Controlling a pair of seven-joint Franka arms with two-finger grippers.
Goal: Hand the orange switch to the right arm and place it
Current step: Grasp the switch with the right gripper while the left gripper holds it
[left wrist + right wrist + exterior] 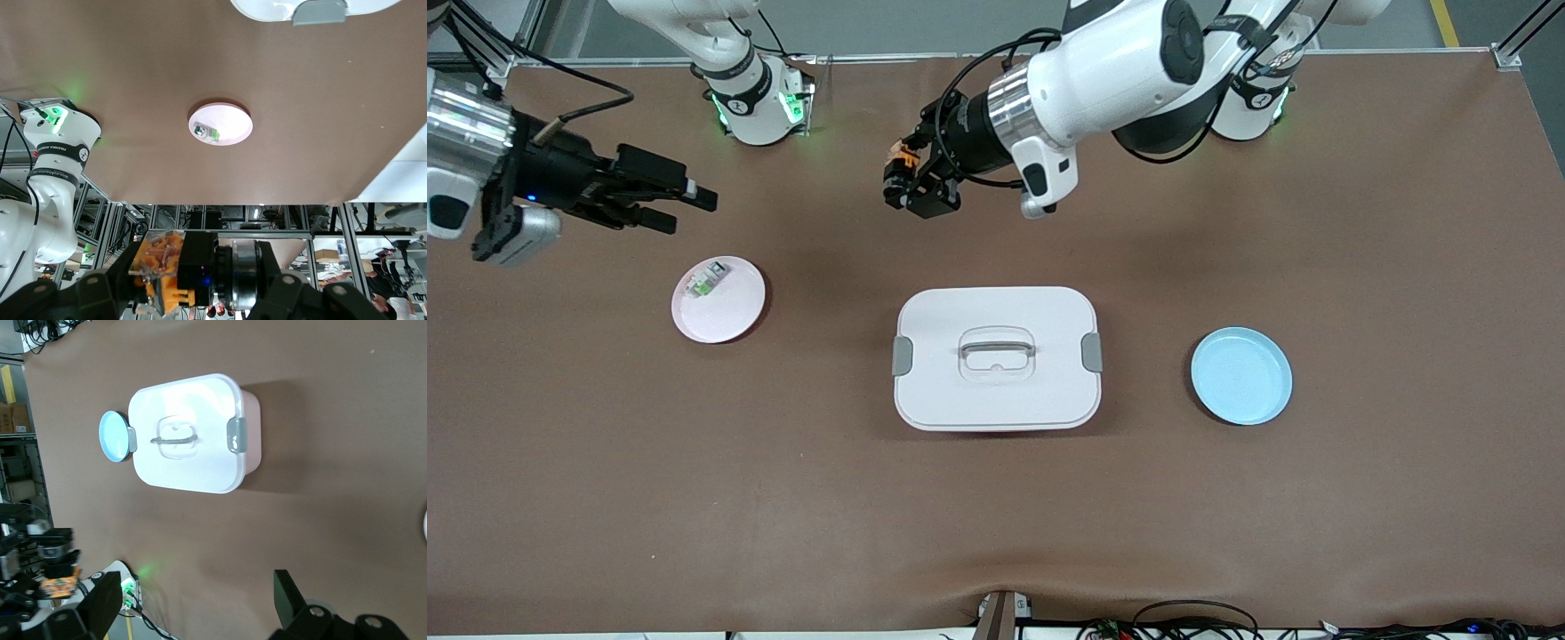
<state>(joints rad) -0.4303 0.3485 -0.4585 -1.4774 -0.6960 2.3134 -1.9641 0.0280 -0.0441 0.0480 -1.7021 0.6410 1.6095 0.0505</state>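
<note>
The left gripper (903,182) is hanging in the air over the brown counter (1360,498), above the stretch between the lidded white container (996,357) and the robots' bases, with its jaws clamping the orange switch (905,161). The right gripper (680,203) is hovering with its jaws standing wide and holding nothing, over the counter beside the pink plate (734,311), which is carrying a small white-and-green part (706,279). A light blue plate (1241,375) is lying toward the left arm's end.
</note>
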